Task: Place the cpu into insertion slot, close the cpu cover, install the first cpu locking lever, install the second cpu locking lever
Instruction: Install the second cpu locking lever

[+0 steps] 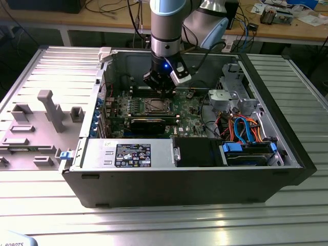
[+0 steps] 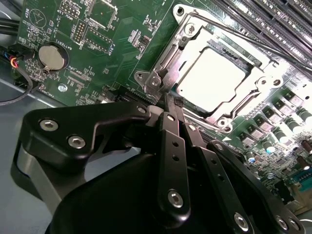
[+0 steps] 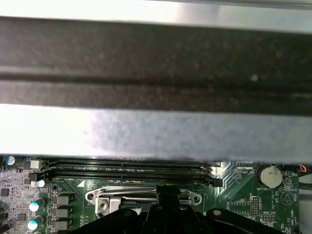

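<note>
While the cpu (image 2: 210, 80) already sits in the insertion slot (image 2: 171, 57) with the cpu cover (image 2: 246, 92) lying over it, we see the pincer (image 2: 171, 103) pressed together at the cover's corner — fingers pinched, likely to work a locking lever there.

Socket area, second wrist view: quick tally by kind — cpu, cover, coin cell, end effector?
cpu: 1
cover: 1
coin cell: 1
end effector: 1
Total: 4
</note>
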`<state>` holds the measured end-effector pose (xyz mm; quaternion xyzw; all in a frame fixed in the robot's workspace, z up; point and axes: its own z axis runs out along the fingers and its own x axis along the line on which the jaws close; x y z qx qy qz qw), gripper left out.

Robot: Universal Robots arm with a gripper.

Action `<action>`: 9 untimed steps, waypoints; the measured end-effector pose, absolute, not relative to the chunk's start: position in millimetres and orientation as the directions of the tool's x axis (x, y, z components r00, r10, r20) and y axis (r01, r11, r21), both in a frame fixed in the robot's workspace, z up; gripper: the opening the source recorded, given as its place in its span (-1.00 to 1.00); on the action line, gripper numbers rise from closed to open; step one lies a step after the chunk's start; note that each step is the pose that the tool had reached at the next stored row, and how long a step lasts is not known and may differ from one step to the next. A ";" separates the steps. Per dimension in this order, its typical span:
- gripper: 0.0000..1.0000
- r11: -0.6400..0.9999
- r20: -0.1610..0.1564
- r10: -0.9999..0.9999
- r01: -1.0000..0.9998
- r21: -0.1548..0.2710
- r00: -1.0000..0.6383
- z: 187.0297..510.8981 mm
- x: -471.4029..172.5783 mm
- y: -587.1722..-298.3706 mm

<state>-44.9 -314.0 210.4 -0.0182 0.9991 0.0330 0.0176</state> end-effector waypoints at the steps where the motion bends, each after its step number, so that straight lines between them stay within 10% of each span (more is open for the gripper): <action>1: -0.79 0.997 -0.036 -0.035 -0.038 0.065 -0.999 210.4 -44.9 -314.1; 9: -0.79 0.997 -0.036 -0.036 -0.038 0.065 -0.999 210.5 -44.8 -315.8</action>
